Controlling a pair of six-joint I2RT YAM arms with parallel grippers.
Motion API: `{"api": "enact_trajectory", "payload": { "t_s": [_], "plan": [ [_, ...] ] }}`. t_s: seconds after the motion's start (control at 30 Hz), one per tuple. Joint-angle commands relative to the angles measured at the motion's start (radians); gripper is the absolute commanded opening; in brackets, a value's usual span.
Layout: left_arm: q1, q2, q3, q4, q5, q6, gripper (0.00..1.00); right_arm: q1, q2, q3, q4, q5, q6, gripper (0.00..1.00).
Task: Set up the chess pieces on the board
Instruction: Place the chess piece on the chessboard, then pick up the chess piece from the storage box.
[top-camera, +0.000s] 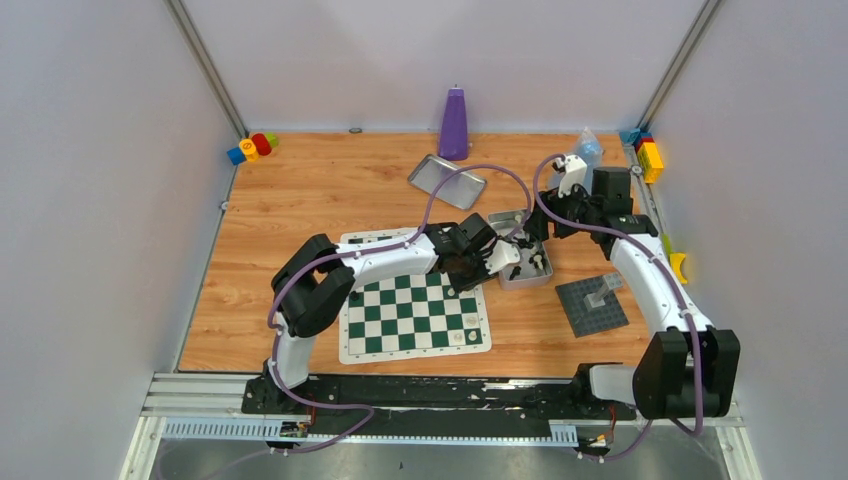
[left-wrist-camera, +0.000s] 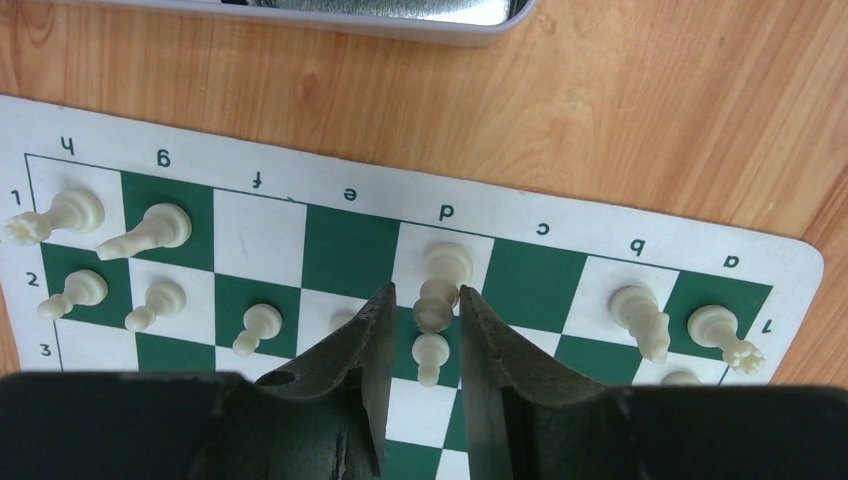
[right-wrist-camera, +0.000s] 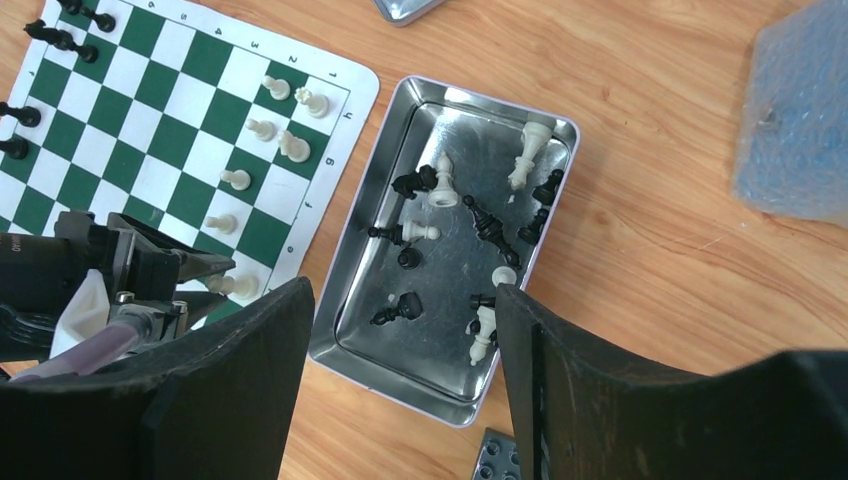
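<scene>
Far left, against the wall, sit some coloured blocks (top-camera: 252, 147). Next comes the board (top-camera: 400, 315), with white chess pieces (left-wrist-camera: 150, 230) standing on its first two rows and a few black ones at the opposite edge. My left gripper (left-wrist-camera: 422, 320) hangs low over the d file, jaws slightly parted on either side of a white piece (left-wrist-camera: 445, 270) on d1, not clenched. Pawns crowd close. Just beside the board lies a metal tin (right-wrist-camera: 335, 330) holding loose black and white pieces. My right gripper (right-wrist-camera: 402, 290) hovers above it, jaws released wide. Further right are a grey studded plate (top-camera: 590, 305) and a stack of blocks (top-camera: 648, 155).
</scene>
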Motion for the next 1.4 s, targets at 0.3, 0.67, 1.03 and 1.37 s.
{"api": "enact_trajectory", "payload": {
  "t_s": [0.3, 0.67, 1.03, 1.37],
  "plan": [
    [-0.002, -0.093, -0.006, -0.011, 0.049, 0.01, 0.51, -0.003, 0.03, 0.043, -0.037, -0.02, -0.029, 0.67],
    [0.043, -0.275, -0.024, -0.03, 0.079, 0.037, 0.65, 0.092, 0.123, 0.064, -0.107, 0.188, -0.086, 0.56],
    [0.115, -0.405, -0.074, -0.066, 0.069, 0.047, 0.66, 0.191, 0.347, 0.173, -0.149, 0.428, -0.126, 0.34],
    [0.115, -0.42, -0.085, -0.056, 0.079, 0.036, 0.66, 0.231, 0.436, 0.209, -0.173, 0.578, -0.132, 0.33]
  ]
}}
